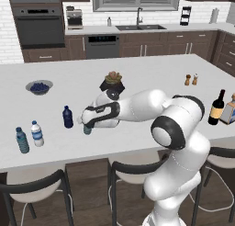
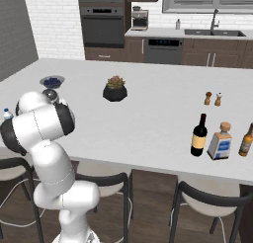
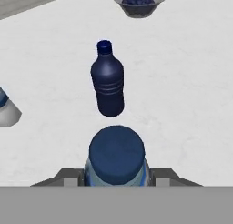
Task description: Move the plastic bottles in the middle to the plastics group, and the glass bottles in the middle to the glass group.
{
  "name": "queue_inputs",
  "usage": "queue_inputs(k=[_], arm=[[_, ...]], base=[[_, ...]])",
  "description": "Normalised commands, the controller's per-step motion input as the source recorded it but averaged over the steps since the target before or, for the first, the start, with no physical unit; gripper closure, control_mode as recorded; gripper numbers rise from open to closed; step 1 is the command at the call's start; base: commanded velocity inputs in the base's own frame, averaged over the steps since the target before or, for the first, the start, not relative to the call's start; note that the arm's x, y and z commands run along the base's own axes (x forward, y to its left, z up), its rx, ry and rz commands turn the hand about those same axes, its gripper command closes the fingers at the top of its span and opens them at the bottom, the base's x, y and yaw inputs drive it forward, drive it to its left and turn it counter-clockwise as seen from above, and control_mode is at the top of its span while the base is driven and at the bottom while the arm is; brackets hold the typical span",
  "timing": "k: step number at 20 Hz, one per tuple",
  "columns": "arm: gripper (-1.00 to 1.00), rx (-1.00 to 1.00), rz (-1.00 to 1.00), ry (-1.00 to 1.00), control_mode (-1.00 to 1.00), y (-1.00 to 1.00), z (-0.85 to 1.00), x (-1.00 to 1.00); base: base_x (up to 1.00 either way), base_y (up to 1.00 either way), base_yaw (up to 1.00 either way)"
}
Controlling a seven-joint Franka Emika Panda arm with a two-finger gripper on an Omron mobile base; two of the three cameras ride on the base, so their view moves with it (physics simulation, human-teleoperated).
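Between the hand's (image 3: 116,180) fingers, teal-tinted bottle (image 3: 116,157) (blue cap)

White island counter (image 1: 137,69), brown cabinets (image 1: 151,43), brick wall (image 2: 54,20).

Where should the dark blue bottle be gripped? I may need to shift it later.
Grip the dark blue bottle around its straight ribbed body, below the narrow cap, coming in level from the arm's side. It stands upright and apart from the other bottles, so the body's two flanks are free.

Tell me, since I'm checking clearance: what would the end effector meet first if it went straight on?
Likely the dark blue bottle, standing just beyond the end effector, which is shut on the teal bottle; depth is unclear.
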Motion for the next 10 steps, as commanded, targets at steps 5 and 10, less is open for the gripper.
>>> queue_inputs(k=[5, 10], arm=[[1.00, 0.00, 0.03, 0.00, -1.00, 0.99, 0.07, 0.00], [1.00, 0.00, 0.00, 0.00, -1.00, 0.63, 0.00, 0.14]], base=[[0.00, 0.00, 0.00], [0.00, 0.00, 0.00]])
